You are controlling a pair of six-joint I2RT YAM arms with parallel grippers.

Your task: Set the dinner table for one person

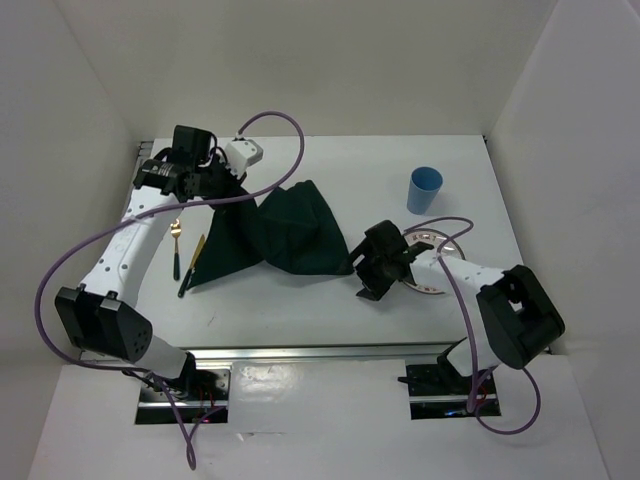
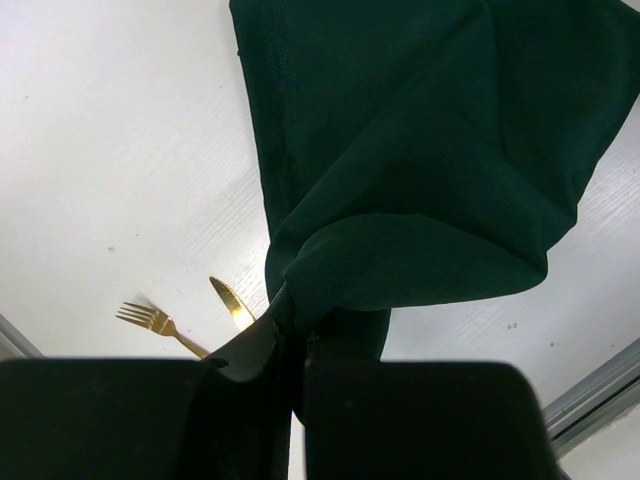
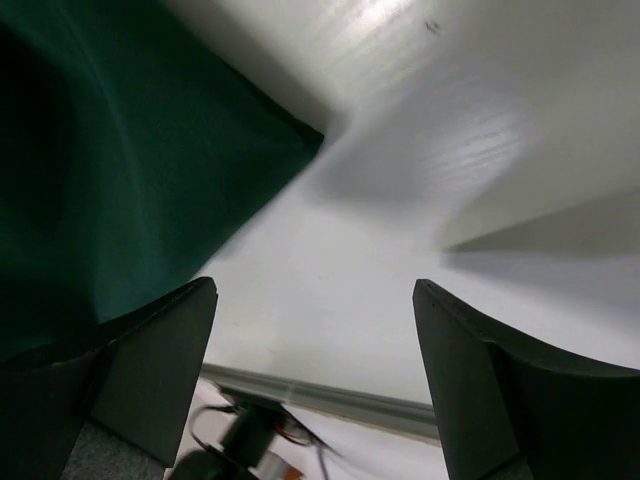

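Note:
The dark green cloth placemat [image 1: 285, 235] lies crumpled on the white dinner table [image 1: 300, 310], one corner lifted at the far left. My left gripper [image 1: 222, 188] is shut on that corner; in the left wrist view the cloth [image 2: 420, 170] hangs from the gripper [image 2: 295, 345]. My right gripper [image 1: 368, 285] is open and empty, just right of the cloth's near right corner [image 3: 120, 170]; in the right wrist view the gripper [image 3: 315, 300] spans bare table. A gold fork [image 1: 176, 245] and gold knife [image 1: 193, 264] lie at the left, also in the left wrist view: fork [image 2: 150, 320], knife [image 2: 232, 302].
A blue cup [image 1: 423, 190] stands at the far right. A white plate [image 1: 435, 265] with a red rim lies under my right arm. White walls enclose the table on three sides. A silver rail [image 1: 320, 352] runs along the near edge.

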